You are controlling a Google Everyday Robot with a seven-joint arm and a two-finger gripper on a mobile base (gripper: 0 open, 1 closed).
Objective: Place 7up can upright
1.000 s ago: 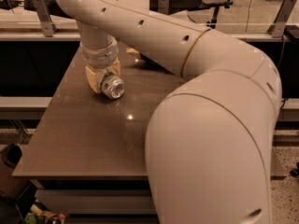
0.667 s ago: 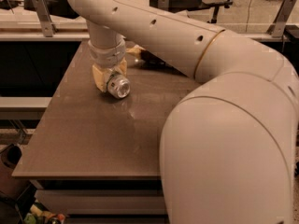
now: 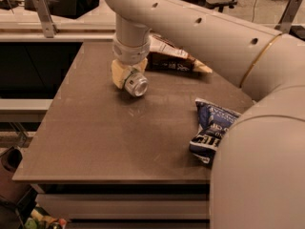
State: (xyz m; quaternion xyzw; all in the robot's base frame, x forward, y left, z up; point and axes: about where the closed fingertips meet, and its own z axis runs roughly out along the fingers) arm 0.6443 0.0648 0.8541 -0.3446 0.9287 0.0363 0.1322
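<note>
The 7up can (image 3: 136, 85) is tilted on its side, its shiny silver end facing me, at the far middle of the brown table (image 3: 95, 137). My gripper (image 3: 126, 76) reaches down from above and is shut on the can, its pale yellowish fingers (image 3: 117, 73) on either side of it. The can sits just at or slightly above the table top; I cannot tell if it touches. The can's label is mostly hidden by the fingers.
A brown snack bag (image 3: 171, 57) lies behind the gripper at the far edge. A dark blue chip bag (image 3: 209, 130) lies at the right, partly hidden by my arm (image 3: 257, 142), which fills the right side. A shelf and black box stand beyond the table.
The arm has swung rightwards in view, uncovering the blue chip bag. The gripper and can have moved a little to the right over the table, still held.
</note>
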